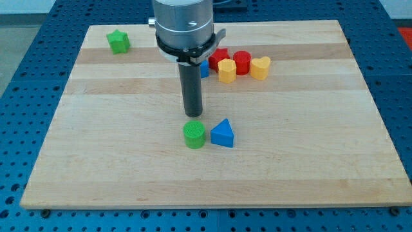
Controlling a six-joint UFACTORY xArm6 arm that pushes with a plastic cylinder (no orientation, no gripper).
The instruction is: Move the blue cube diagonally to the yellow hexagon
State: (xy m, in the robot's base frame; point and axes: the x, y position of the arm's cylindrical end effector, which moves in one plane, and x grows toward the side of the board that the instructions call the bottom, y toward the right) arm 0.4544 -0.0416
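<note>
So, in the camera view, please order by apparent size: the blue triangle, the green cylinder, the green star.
1. blue triangle and green cylinder: look alike, not ranked.
2. green star: looks slightly smaller, but it lies farther away, so unsure.

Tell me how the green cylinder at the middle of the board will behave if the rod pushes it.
The green cylinder stands on its flat end, so it should slide, not roll. It looks squat, so tipping seems unlikely. My tip sits just above it in view; an off-centre push might nudge it into the blue triangle beside it.
</note>
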